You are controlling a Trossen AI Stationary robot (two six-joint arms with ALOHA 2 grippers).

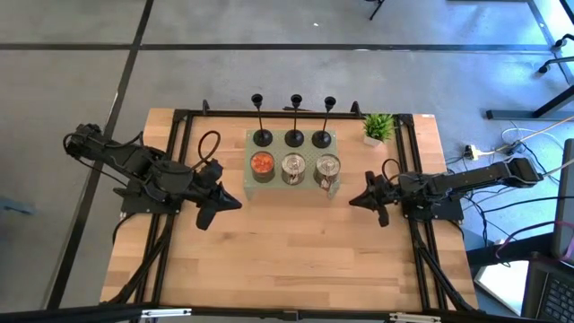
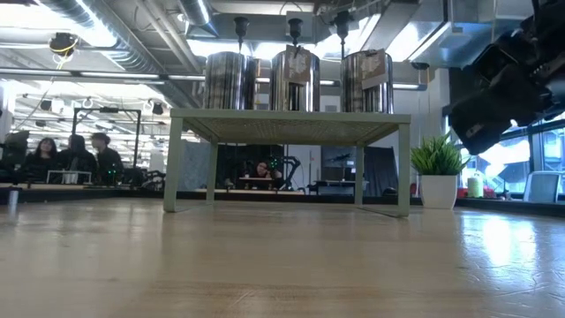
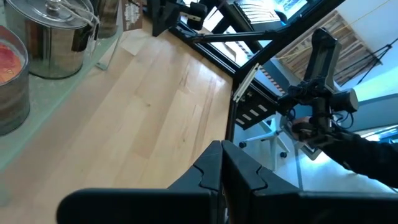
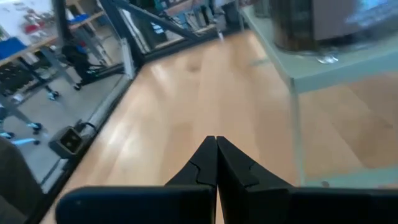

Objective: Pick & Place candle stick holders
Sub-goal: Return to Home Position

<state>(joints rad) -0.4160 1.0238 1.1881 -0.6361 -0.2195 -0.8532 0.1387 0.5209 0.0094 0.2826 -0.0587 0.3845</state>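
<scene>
Three black candle stick holders (image 1: 261,136) (image 1: 295,137) (image 1: 322,138) stand on their round bases in a row at the back of a pale green stand (image 1: 254,187), behind three tin cans. In the low view their stems (image 2: 295,34) rise behind the cans. My left gripper (image 1: 235,205) is shut and empty, left of the stand; it also shows in the left wrist view (image 3: 222,163). My right gripper (image 1: 354,201) is shut and empty, right of the stand; it also shows in the right wrist view (image 4: 216,155).
An orange-topped can (image 1: 262,165) and two silver cans (image 1: 293,169) (image 1: 327,170) stand at the stand's front. A small potted plant (image 1: 378,128) stands at the back right. Black frame rails (image 1: 179,144) run along the table's sides. Bare wood lies near the front.
</scene>
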